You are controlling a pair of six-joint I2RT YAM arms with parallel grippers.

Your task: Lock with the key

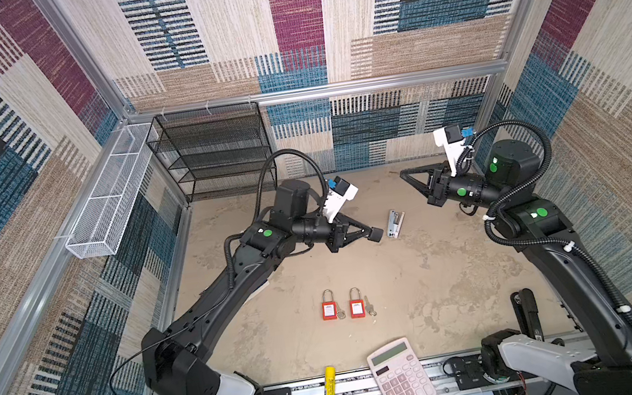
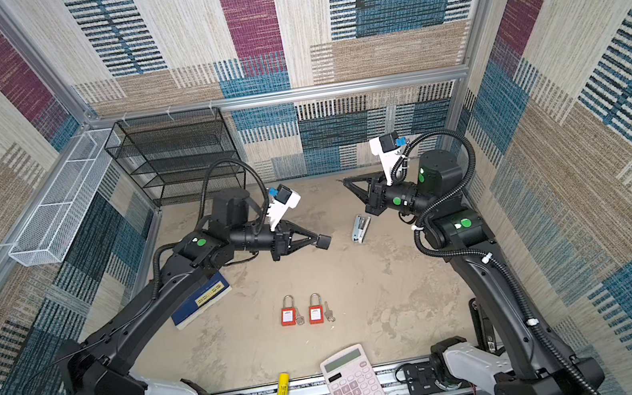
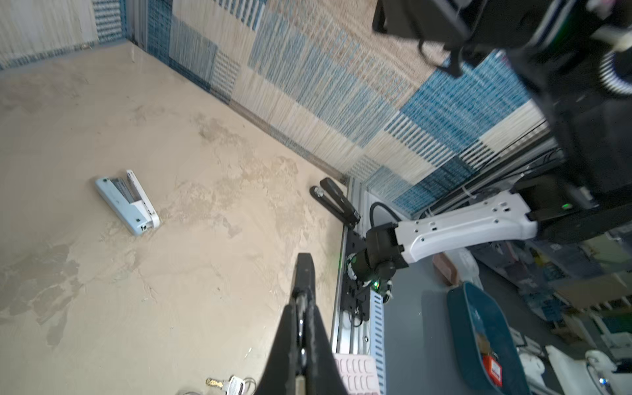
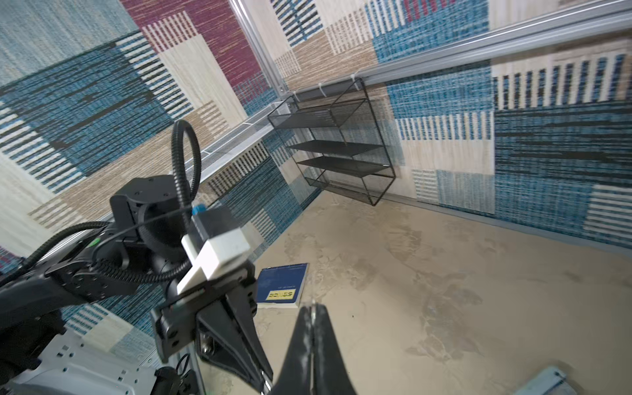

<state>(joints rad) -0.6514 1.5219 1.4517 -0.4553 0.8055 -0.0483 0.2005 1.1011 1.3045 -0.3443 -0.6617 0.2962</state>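
On the worktop, centre front: left padlock and right padlock, red, side by side, lying flat; left key and right key, each just beside its lock's body. Left gripper: clenched on a small dark piece, aloft near the stapler, well apart from the locks. Right gripper: clenched, empty, at the rear. Step judged: first reach. Open your jaws before descending; pinch one key by its bow, and steady that lock's body with the other gripper.
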